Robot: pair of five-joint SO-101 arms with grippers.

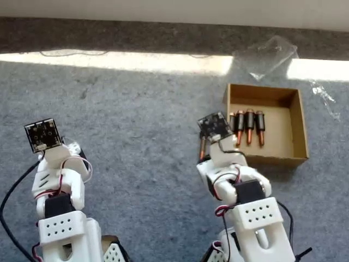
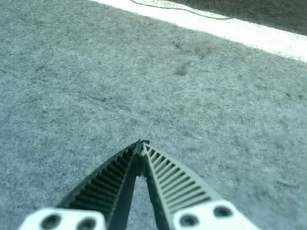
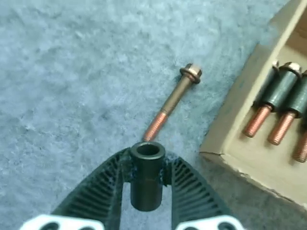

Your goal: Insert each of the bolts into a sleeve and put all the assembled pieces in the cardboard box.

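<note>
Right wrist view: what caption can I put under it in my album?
Right gripper holds a dark sleeve near a loose bolt, beside the cardboard box of assembled pieces.

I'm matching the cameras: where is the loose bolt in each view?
High view: loose bolt on carpet, left of the cardboard box.
Left wrist view: carpet past the left gripper.
Right wrist view: loose bolt just ahead of the held sleeve.
Shared landmark: cardboard box.
</note>
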